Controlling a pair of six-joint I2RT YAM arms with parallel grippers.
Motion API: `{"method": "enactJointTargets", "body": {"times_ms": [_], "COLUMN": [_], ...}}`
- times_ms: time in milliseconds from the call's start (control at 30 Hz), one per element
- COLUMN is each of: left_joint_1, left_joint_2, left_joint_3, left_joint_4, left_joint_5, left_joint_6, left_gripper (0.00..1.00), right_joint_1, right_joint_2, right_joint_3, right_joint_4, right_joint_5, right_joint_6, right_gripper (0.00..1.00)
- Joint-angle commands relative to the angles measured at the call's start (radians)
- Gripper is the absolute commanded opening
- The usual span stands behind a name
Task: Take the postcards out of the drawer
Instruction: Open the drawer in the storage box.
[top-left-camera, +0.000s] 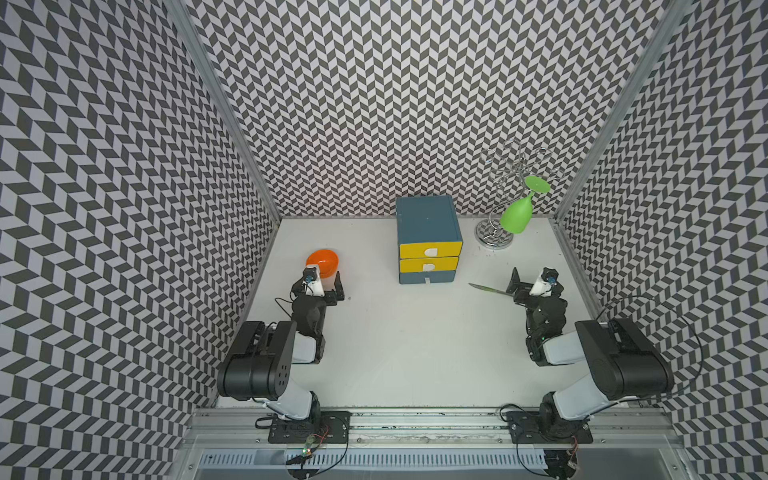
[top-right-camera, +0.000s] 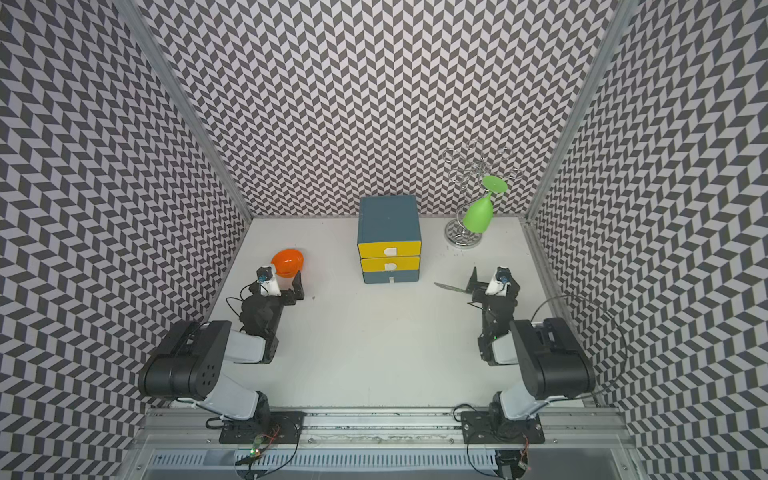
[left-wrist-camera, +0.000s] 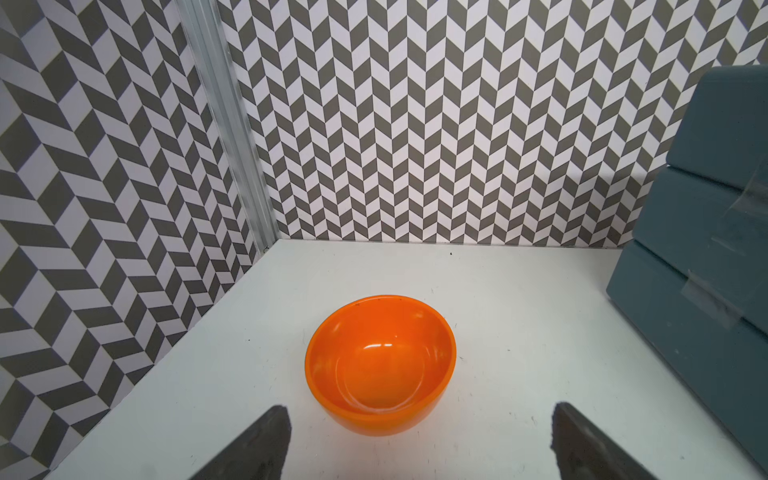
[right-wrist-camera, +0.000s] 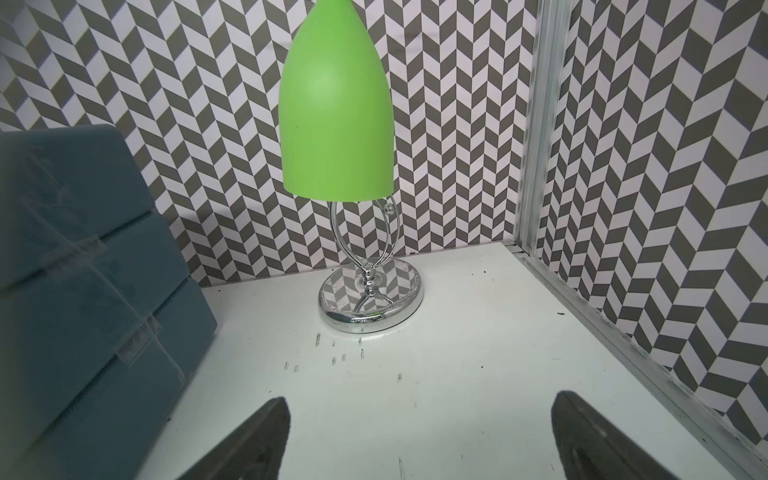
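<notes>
Gaping empty, left end effector (left-wrist-camera: 420, 409), right end effector (right-wrist-camera: 422, 399)

Bright green plastic goblet (right-wrist-camera: 336, 112) hanging bowl-down on a chrome wire rack with round mirrored base (right-wrist-camera: 372, 305), teal-blue cabinet side (right-wrist-camera: 83, 291) nearby, scuffed white tabletop (right-wrist-camera: 478, 365), right gripper (right-wrist-camera: 419, 405) spread wide, empty

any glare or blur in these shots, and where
Left wrist view: white glare inside the orange bowl, and the left fingers at the frame edge are blurred. Right wrist view: the blue cabinet is hazy and out of focus; the chrome stand base mirrors the wall. In both top views: even light, faint shadows, wall pattern stretched towards the frame edges.
</notes>
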Motion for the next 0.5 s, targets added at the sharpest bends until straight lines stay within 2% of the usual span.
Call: {"method": "enactJointTargets", "body": {"times_ms": [0, 467], "left_joint_1": [0.005, 0.006], "left_joint_2": [-0.006, -0.003], "left_joint_3": [0.003, 0.009], "left_joint_4": [0.009, 0.0], "left_joint_5": [0.01, 0.012], "left_joint_6": [0.008, 0.007], "left_gripper": [0.99, 0.99], "right_joint_1": [0.005, 0.005], "right_joint_2": [-0.001, -0.001], "right_joint_3": [-0.004, -0.004], "right_joint_4": [0.056, 0.056], "right_joint_5": [0.009, 0.008], "right_joint_6": [-0.004, -0.004], "right_gripper": [1.0, 1.0]}}
